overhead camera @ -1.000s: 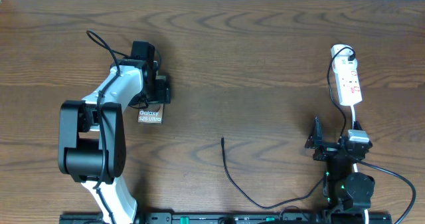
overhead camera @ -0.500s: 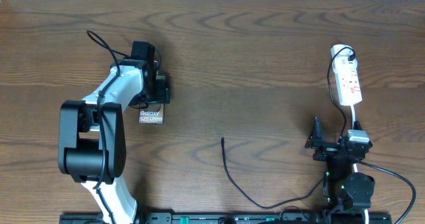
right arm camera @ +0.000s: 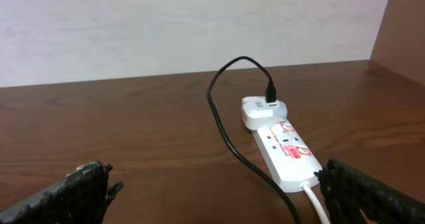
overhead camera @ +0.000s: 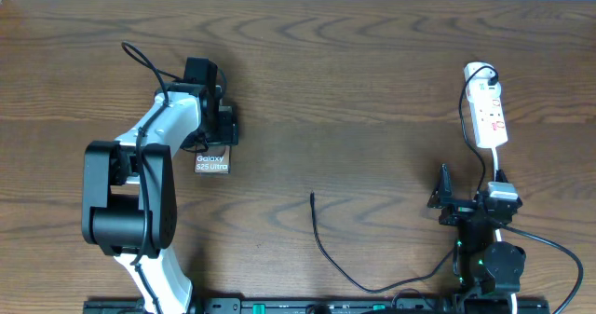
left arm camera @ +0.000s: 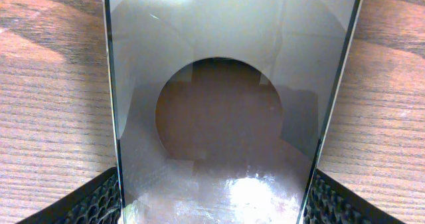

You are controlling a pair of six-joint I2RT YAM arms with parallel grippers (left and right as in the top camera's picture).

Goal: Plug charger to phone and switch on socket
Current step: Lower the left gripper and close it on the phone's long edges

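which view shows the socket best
The right wrist view: the socket lies close and unblocked, its red markings and white plug clear. Overhead shows it small, from straight above, at the table's far right. The left wrist view shows none of it, only the phone.

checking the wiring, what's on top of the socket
A white plug sits on the socket's far end, with the charger cable entering it. The outlet beneath the plug is covered, so its pins cannot be seen.
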